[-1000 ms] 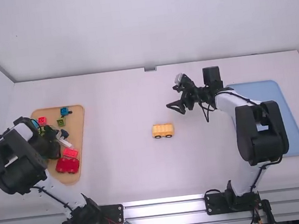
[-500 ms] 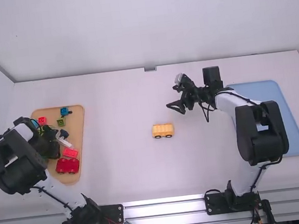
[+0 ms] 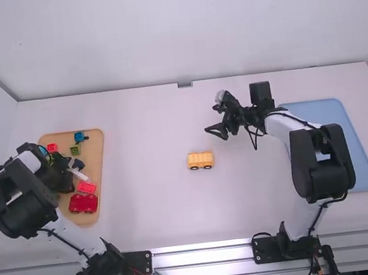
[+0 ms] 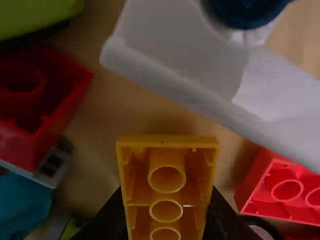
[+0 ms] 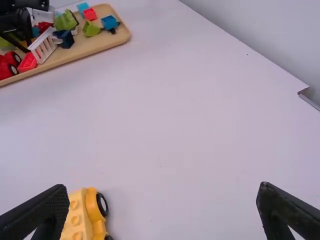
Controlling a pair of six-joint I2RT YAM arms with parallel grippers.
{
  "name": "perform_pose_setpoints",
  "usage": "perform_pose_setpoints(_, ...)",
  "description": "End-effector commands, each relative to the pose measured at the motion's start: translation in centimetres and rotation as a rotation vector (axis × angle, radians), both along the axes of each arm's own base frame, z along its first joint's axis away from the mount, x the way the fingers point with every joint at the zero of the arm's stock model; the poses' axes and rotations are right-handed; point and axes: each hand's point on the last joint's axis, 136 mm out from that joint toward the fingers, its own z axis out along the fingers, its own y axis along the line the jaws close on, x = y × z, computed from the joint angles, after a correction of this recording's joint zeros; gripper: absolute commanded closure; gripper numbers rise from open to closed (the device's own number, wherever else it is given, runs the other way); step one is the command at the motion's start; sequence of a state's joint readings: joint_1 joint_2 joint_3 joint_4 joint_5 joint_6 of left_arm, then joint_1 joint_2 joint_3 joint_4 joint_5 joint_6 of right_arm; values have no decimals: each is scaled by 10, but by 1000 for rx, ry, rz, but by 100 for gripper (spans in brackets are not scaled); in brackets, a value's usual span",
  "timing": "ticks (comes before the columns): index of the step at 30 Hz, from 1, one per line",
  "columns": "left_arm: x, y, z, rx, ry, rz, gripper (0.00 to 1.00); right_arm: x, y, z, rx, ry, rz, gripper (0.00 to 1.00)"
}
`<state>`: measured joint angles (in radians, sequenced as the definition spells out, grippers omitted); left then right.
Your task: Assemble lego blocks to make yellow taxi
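Note:
A yellow wheeled block base (image 3: 200,160) stands mid-table; the right wrist view has this base (image 5: 86,215) near one finger. Over the wooden tray, my left gripper (image 3: 63,178) is low among the loose blocks. In the left wrist view a yellow-orange block (image 4: 167,187), its hollow underside facing the camera, sits between the fingers of my left gripper (image 4: 167,220), which is shut on it. Beyond the yellow base and to its right, my right gripper (image 3: 217,131) is above the table. Its fingers stand wide apart in the right wrist view, my right gripper (image 5: 162,207) holding nothing.
The wooden tray (image 3: 95,145) at the left bears red blocks (image 3: 83,203), a blue wheeled piece (image 3: 80,136), a green block (image 3: 75,150) and a white piece (image 3: 80,175). A blue tray (image 3: 357,156) lies at the right, partly under the right arm.
The left gripper has shifted very slightly over the wooden tray. The right arm and the yellow wheeled base have not moved.

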<state>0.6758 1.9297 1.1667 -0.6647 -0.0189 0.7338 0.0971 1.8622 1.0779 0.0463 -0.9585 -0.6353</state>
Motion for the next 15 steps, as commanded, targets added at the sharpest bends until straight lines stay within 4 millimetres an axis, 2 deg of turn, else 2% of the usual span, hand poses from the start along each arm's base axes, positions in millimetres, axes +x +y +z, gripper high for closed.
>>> perform_pose_setpoints(1,22,-7,12,-43,-76,41,86,0,-1,3,11,-2,3,1)
perform_pose_setpoints(3,43,-20,27,-128,-153,22,87,2,-1,4,12,-14,3,1)
perform_pose_setpoints(6,59,-31,40,-180,-211,-1,87,2,0,5,17,-20,7,1)
perform_pose_setpoints(9,83,-50,59,-241,-299,-83,86,-3,4,12,56,-29,42,1)
perform_pose_setpoints(15,125,-107,94,-356,-457,-308,86,-8,12,28,132,-65,110,1)
